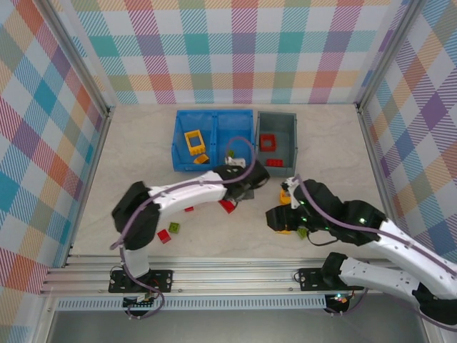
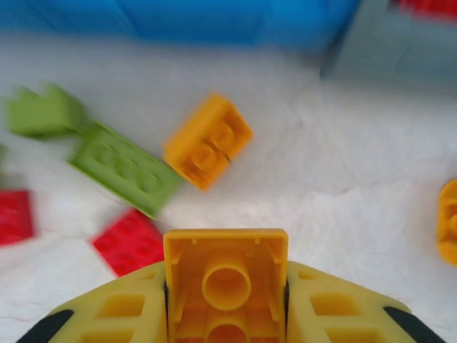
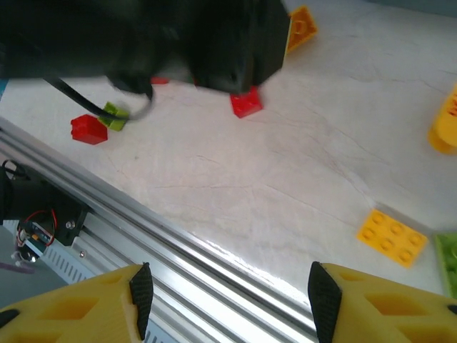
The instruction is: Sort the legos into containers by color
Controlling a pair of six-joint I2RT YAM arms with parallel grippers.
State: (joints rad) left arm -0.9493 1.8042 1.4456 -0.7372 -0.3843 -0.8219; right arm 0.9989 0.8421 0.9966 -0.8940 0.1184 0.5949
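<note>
Left gripper [image 2: 226, 314] is shut tight on a yellow brick [image 2: 226, 275], hollow underside toward the wrist camera, with a finger [image 2: 114, 311] pressed against each side. From above, this gripper [image 1: 250, 179] hangs just in front of the blue bin [image 1: 214, 112], near its front right corner.

Well in front of the blue bin and off to its left, a red lego [image 1: 164, 236] and a green lego [image 1: 174, 228] lie side by side on the table [image 1: 128, 143]. The bin's left compartment holds the yellow window-frame piece [image 1: 193, 140] and an orange brick [image 1: 201, 158]. Its right compartment holds what looks like a green piece [image 1: 232, 151], though it is too small to be sure.

Touching the blue bin's right wall, the grey bin [image 1: 275, 114] holds a red frame [image 1: 268, 142] and a red brick [image 1: 274, 162].

Further right and nearer than the blue bin, the right gripper [image 3: 228, 304] is spread wide with nothing between its fingers [image 3: 385, 307]. A flat orange lego [image 3: 393, 238] lies on the table close by.
</note>
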